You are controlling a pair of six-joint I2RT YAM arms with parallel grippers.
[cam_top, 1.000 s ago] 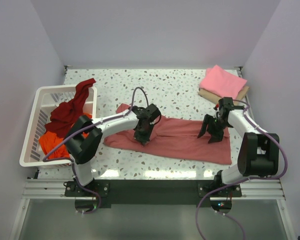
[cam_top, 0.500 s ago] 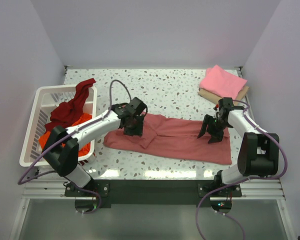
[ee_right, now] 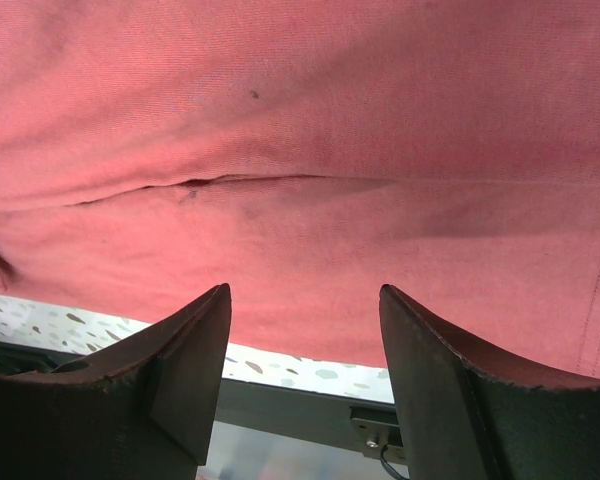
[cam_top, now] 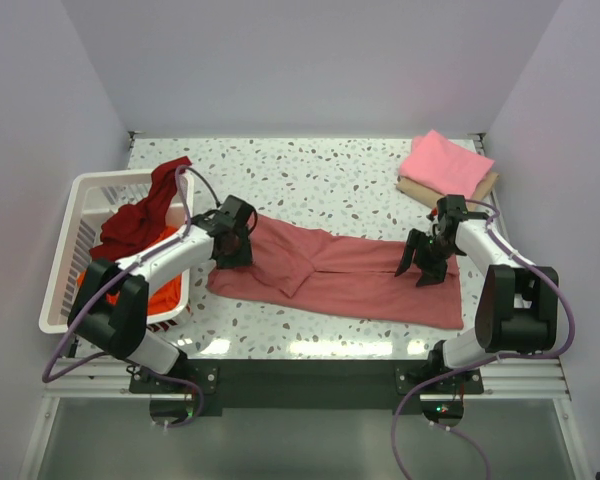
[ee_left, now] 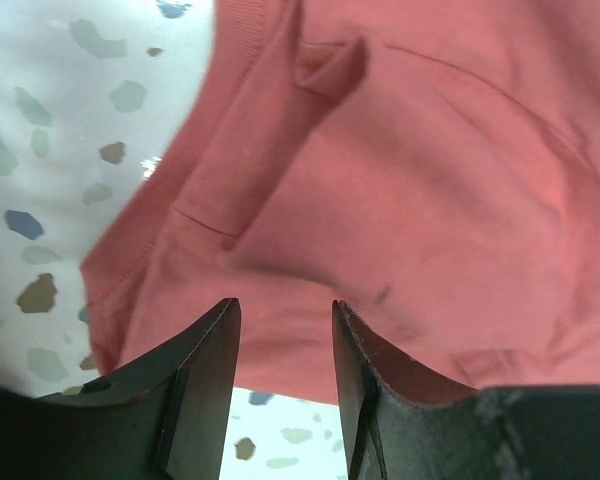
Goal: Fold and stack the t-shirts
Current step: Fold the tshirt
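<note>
A dusty rose-red t-shirt lies folded into a long strip across the table's middle; it fills the left wrist view and the right wrist view. My left gripper hovers at the shirt's left end, open, with nothing between its jaws. My right gripper stands open over the shirt's right part, also holding nothing. A bright pink t-shirt lies folded at the back right. A dark maroon t-shirt and an orange one sit in the basket.
The white slatted basket stands at the left edge of the table, close to my left arm. A tan piece lies under the pink shirt. The speckled tabletop shows bare behind the rose-red shirt.
My left gripper let go of the rose-red shirt's fold, opened, and drew back leftward to the shirt's left end. The right arm has not moved.
</note>
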